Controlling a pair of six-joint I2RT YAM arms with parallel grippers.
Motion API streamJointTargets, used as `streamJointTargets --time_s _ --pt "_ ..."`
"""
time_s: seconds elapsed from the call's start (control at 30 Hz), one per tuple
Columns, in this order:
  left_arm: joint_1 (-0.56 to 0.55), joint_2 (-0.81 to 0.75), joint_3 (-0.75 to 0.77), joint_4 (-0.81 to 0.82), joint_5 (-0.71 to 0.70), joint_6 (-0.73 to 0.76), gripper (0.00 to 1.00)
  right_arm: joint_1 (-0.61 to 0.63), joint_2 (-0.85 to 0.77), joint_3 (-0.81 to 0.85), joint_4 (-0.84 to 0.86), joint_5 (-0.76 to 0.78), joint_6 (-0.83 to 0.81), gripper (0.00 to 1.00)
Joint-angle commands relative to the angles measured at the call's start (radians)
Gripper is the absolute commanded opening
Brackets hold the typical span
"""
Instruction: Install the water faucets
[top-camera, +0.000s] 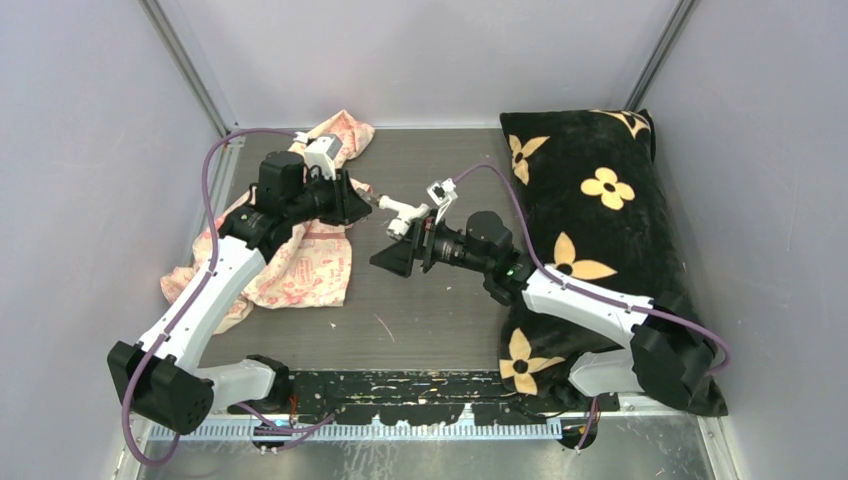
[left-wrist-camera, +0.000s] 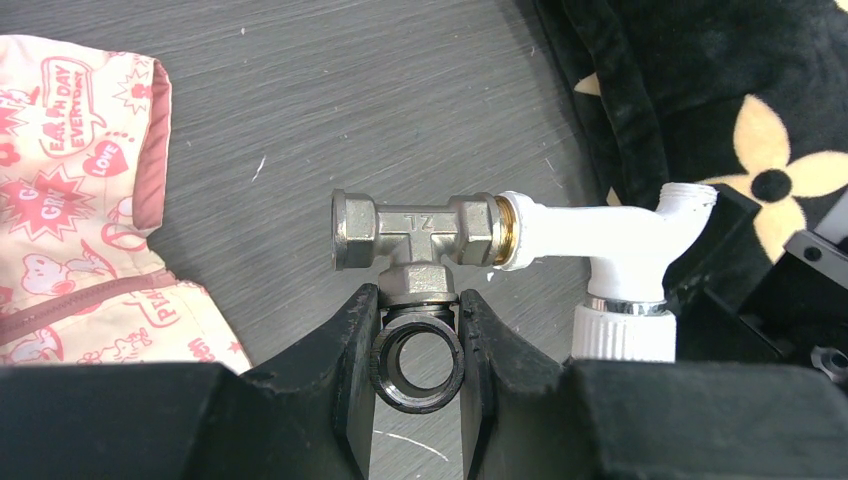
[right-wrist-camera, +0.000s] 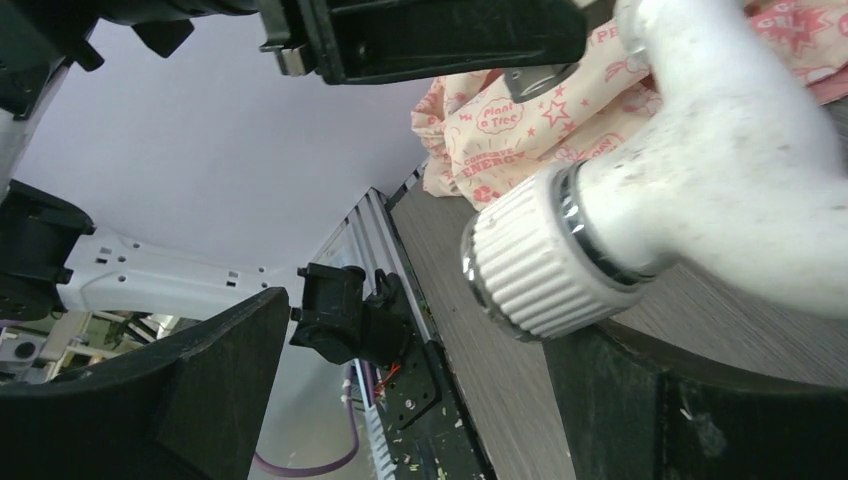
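Tap handling notes

Top: tap (top-camera: 405, 212) sits up off the bench (top-camera: 440, 300), between the two arms.
Left wrist: left pincer (left-wrist-camera: 418, 300) is clamped tight on the stem of the metal fitting (left-wrist-camera: 415, 228); the tap's brass end joins it.
Right wrist: right pincer (right-wrist-camera: 430, 330) gapes wide, gripping nothing, with the ribbed knob (right-wrist-camera: 540, 260) at the tip of its right-hand finger.
Judgement: plastic is light, rigid and smooth; fitting is heavier. Best grip: ribbed knob or hex flats.
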Motion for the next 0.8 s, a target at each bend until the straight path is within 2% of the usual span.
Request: streamJointTargets --time_s 0.0,0.33,0.63,0.77 --pt "0.001 -0.019 0.017 0.113 -0.003 -0.019 0.0 0.038 -0.071 0.084 0.021 0.05 -0.045 1.0" --pt "0.0 -0.011 0.017 0.116 0.055 -0.022 0.0 0.041 -0.088 0.214 -0.148 0.17 -0.259 1.0" --pt "-0.003 -0.012 0.009 0.114 0.089 -0.004 0.0 -0.027 -0.032 0.263 -0.137 0.254 -0.199 1.0" --pt "-0.003 -0.014 0.017 0.107 0.093 -0.001 0.0 -0.04 0.004 0.297 -0.191 0.284 -0.193 1.0"
